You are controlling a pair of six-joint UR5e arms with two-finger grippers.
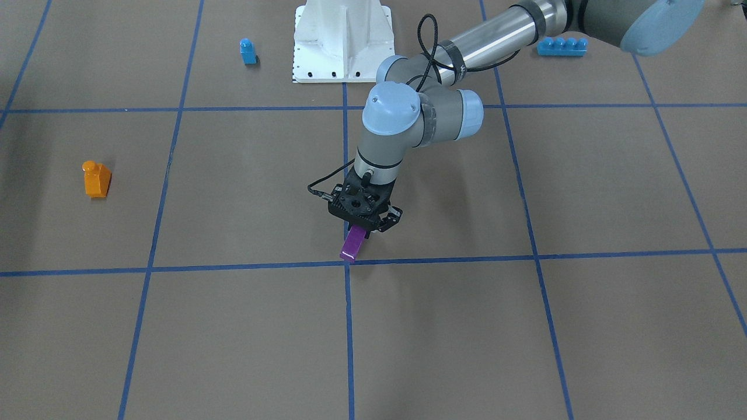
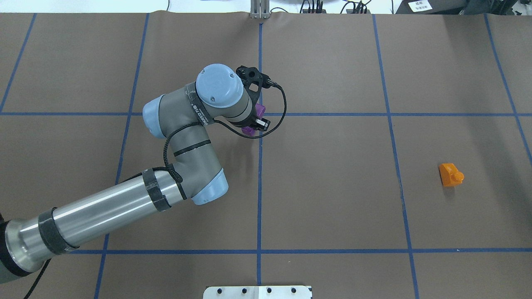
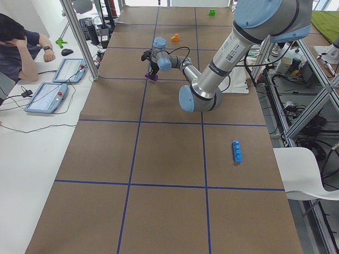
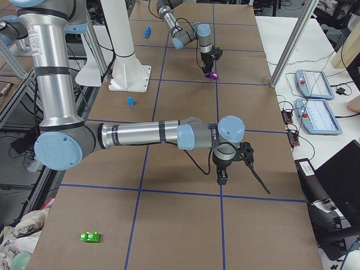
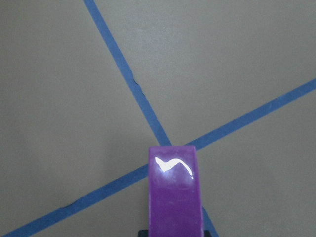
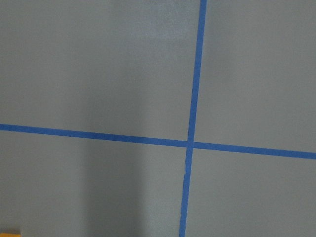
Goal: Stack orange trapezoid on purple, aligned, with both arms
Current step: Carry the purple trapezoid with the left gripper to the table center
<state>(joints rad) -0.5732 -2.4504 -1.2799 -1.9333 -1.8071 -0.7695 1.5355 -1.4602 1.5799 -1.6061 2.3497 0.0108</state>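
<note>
Off to one side, the orange trapezoid (image 2: 450, 174) is sitting alone on the surface (image 2: 332, 199). I cannot tell whether the right gripper (image 4: 233, 171) is open. The left gripper (image 1: 362, 230) is clamping the purple (image 1: 353, 245) over a tape crossing (image 1: 348, 263). It should be lowering it flat, stud up, squared to the lines, before letting go.

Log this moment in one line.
left gripper: shut on purple | orange trapezoid: on table, ungripped | right gripper: state unclear | stack: not done
</note>
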